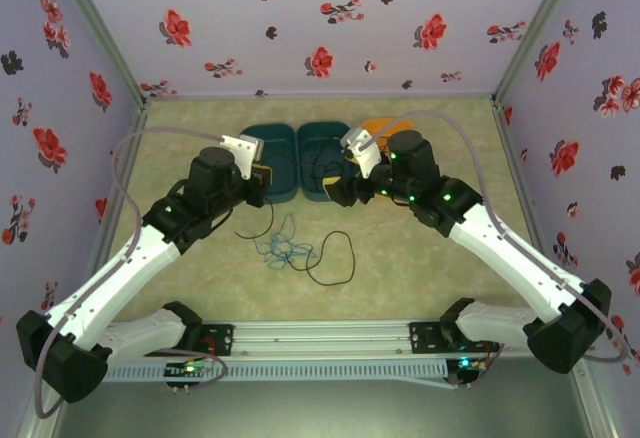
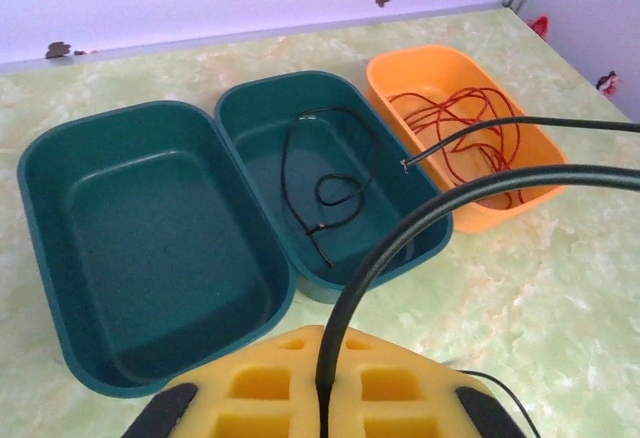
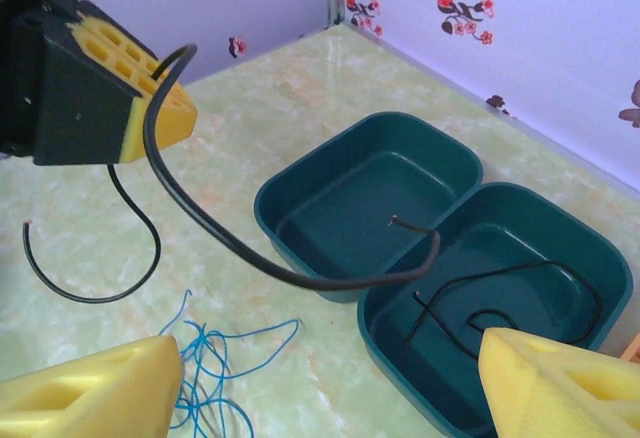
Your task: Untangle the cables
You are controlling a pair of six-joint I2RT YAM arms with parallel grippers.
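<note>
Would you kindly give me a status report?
Left gripper shut on thick black cable. Right gripper open. Blue cable tangled on table. Nothing in the way.

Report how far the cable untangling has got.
Done: the red cable lies in the orange bin, a thin black cable in the middle teal bin. In hand: the left gripper pinches a thicker black cable; the right gripper is open. Left: the tangled blue cable and a black loop on the table.
</note>
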